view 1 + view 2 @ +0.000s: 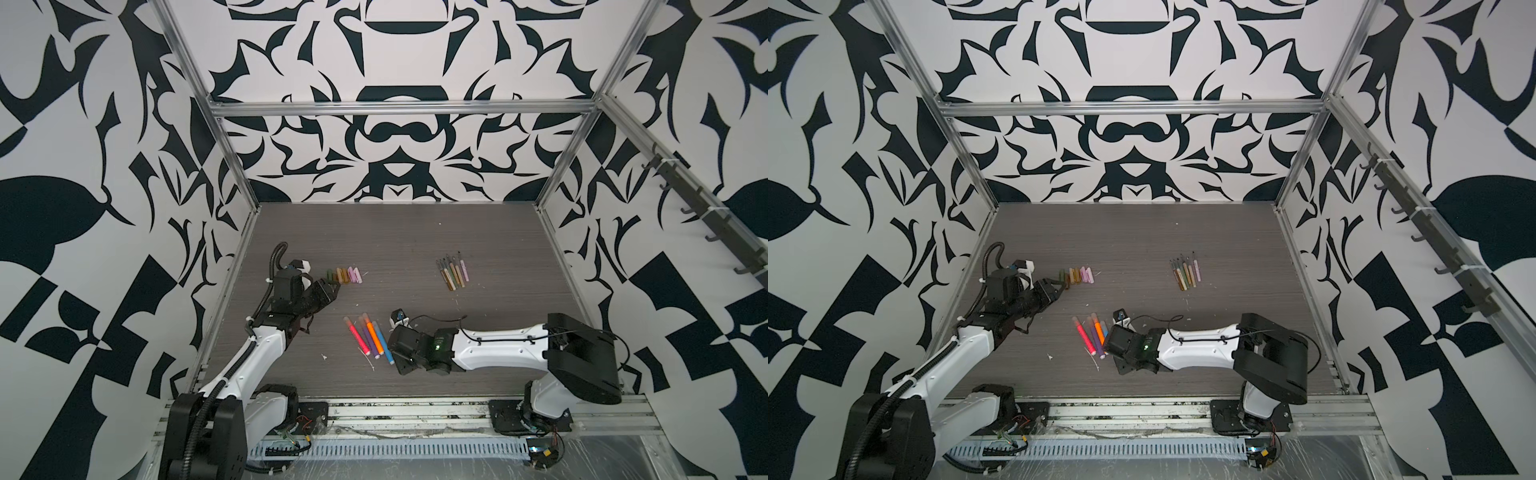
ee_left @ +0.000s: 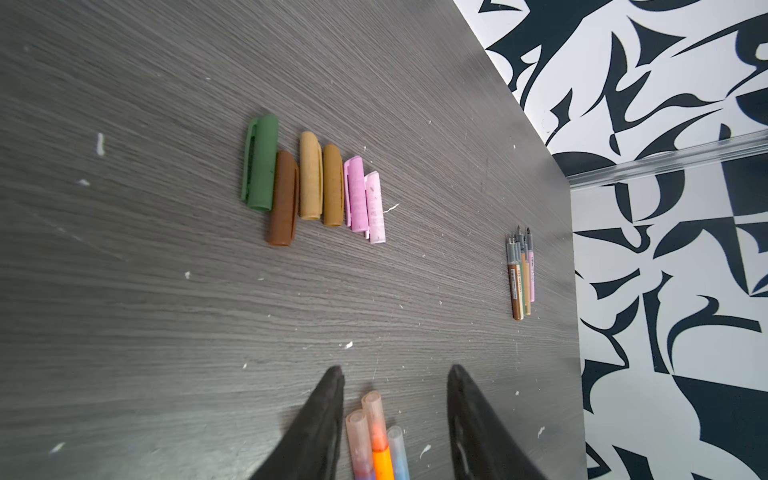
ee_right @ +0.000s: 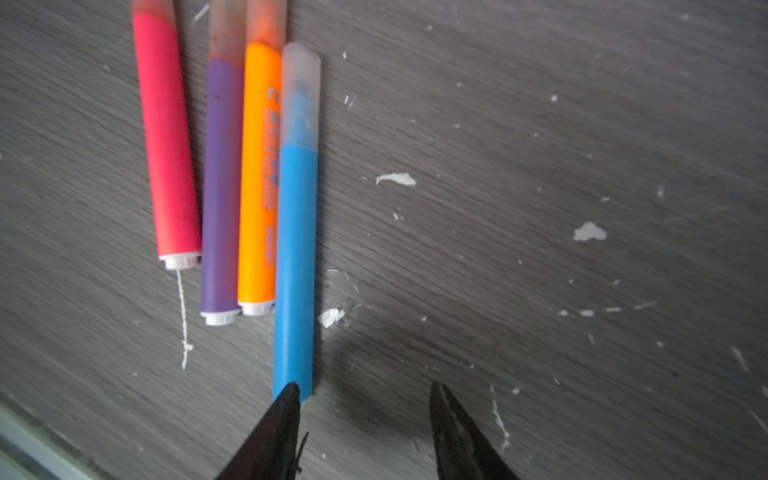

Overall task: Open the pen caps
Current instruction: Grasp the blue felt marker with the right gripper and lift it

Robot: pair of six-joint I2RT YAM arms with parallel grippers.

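4 thick felt-tip markers lie side by side near the middle of the dark grey wood-grain tabletop (image 1: 415,232): a bright pink marker (image 3: 168,145), a purple marker (image 3: 222,187), an orange marker (image 3: 257,187) and a blue marker (image 3: 296,257). In both top views their long axes run from rear-left to front-right, capped ends toward the rear. Each wears a frosted translucent cap. The blue marker's cap (image 3: 300,95) is stubby and round-ended, and the tip shows faintly through it. Purple, orange and blue touch, while the pink angles slightly away at its capped end. Purple lettering runs along the orange barrel, too blurred to read.

The right gripper (image 3: 363,388) has its jaws apart and empty, with 1 fingertip (image 3: 282,411) over the blue marker's tail end.

At the rear left lies a row of 6 loose opaque caps (image 2: 311,183): green, brown, tan, ochre, pink and pale pink, lying parallel and packed together. The left gripper (image 2: 395,370) hangs just beside them, jaws parted, holding nothing.

At the rear right, a bundle of thin uncapped pens (image 1: 454,272) points grey tips at the back wall. The brown one's label is unreadable.
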